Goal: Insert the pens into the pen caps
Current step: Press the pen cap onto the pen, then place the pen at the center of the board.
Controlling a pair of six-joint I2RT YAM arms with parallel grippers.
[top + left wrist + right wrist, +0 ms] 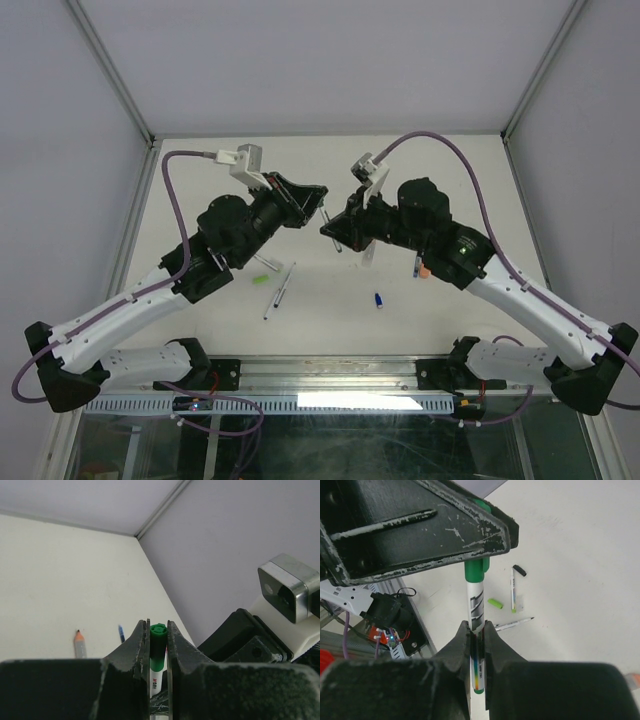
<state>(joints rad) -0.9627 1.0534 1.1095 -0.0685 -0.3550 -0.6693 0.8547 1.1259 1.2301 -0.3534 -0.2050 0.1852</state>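
Top external: raised left end effector [320, 203] faces right end effector [329, 231] closely.

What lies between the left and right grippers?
A pen, right gripper on its barrel, left gripper on its green cap; right wrist view.

Robotics lab, looks like a test cell: bare white desk [330, 335], plain walls [330, 60] boxing it in, two arms [130, 310] bolted to an alu rail [330, 375], purple cables [172, 200].
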